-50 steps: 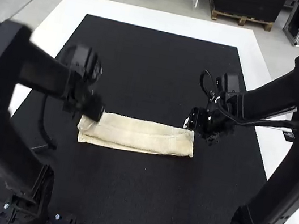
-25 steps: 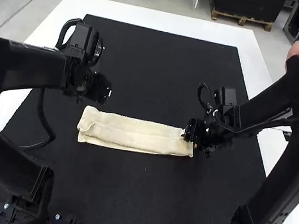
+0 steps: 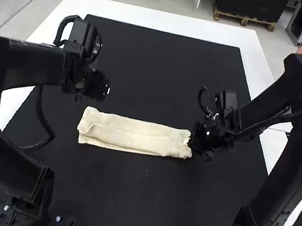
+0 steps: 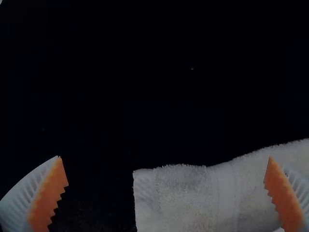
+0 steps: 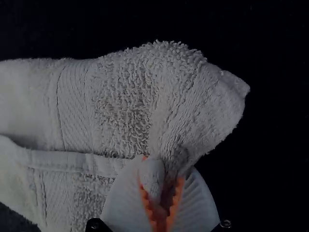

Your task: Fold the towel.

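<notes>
A cream towel (image 3: 135, 136) lies folded into a long narrow strip across the dark mat, its layers showing along the near edge. My left gripper (image 3: 104, 90) is above and behind the towel's left end; in the left wrist view the left gripper (image 4: 166, 193) has its fingers wide apart, the towel (image 4: 193, 193) below them and not held. At the towel's right end is my right gripper (image 3: 194, 140). The right wrist view has the right gripper (image 5: 162, 193) closed on a pinched fold of the towel (image 5: 125, 106), with the end bunched around the fingertips.
The black mat (image 3: 138, 192) lies under the towel, with a white table border (image 3: 155, 19) around it. A cable (image 3: 50, 125) hangs beside the left arm, over the mat's left side.
The left gripper has drawn back and away from the towel's left end. The right gripper came onto the right end and took hold, and that end has bunched and shifted slightly left.
</notes>
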Robot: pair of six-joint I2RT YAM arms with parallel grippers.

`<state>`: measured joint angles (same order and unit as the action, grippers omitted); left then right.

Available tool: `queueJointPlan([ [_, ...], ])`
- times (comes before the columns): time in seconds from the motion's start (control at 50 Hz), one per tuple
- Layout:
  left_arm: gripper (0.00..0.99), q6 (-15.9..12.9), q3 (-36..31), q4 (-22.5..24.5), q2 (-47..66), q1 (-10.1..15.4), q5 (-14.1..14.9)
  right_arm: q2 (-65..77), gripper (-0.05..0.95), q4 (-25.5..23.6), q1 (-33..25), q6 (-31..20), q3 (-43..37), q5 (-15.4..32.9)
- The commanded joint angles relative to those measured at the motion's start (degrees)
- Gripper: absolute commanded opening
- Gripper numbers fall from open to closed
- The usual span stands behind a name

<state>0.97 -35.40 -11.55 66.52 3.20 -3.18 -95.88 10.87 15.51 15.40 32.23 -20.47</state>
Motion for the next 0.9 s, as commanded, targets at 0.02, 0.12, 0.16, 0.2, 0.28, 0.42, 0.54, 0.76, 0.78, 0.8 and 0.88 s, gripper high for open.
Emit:
queueJointPlan([
  [0.02, 0.961, 0.8, -1.6, 0.2, -1.1, -0.6, 0.5, 1.0, -0.03, -1.4, 1.6, 0.0, 0.6, -2.6],
  [0.12, 0.961, 0.8, -1.3, 0.6, -1.0, -0.6, 0.5, 3.6, -0.03, -3.1, 1.5, 0.1, 2.6, -2.0],
  [0.16, 0.961, 0.8, -1.3, 0.7, -1.1, -0.6, 0.5, 5.3, -0.03, -3.8, 1.7, 0.1, 3.5, -2.0],
  [0.2, 0.961, 0.8, -1.2, 1.0, -1.0, -0.5, 0.5, 6.9, -0.03, -3.8, 1.9, 0.2, 4.1, -2.0],
  [0.28, 0.961, 0.7, -0.7, 1.2, -1.0, -0.4, 0.5, 9.9, -0.03, -3.6, 2.5, 1.2, 5.6, -1.8],
  [0.42, 0.961, 0.8, 0.2, 1.1, -1.0, -0.6, 0.5, 12.6, -0.03, -3.7, 4.9, 3.7, 8.6, -3.4],
  [0.54, 0.961, 0.8, 0.8, 0.8, -1.1, -0.6, 0.5, 13.0, -0.03, -3.5, 7.5, 5.6, 9.3, -5.7],
  [0.76, 0.961, 1.8, 1.0, 0.5, -2.1, -0.7, 0.5, 11.7, -0.03, 1.2, 11.6, 11.8, 9.3, -11.1],
  [0.78, 0.961, 2.0, 1.0, 0.5, -2.2, -0.7, 0.5, 11.4, -0.03, 1.5, 11.8, 12.1, 9.3, -11.4],
  [0.8, 0.961, 2.2, 1.0, 0.6, -2.4, -0.7, 0.5, 11.1, -0.03, 2.0, 12.0, 12.4, 9.3, -11.5],
  [0.88, 0.961, 3.3, 1.2, 0.8, -2.8, -1.5, 0.5, 10.2, -0.03, 3.4, 12.6, 12.8, 9.5, -13.0],
])
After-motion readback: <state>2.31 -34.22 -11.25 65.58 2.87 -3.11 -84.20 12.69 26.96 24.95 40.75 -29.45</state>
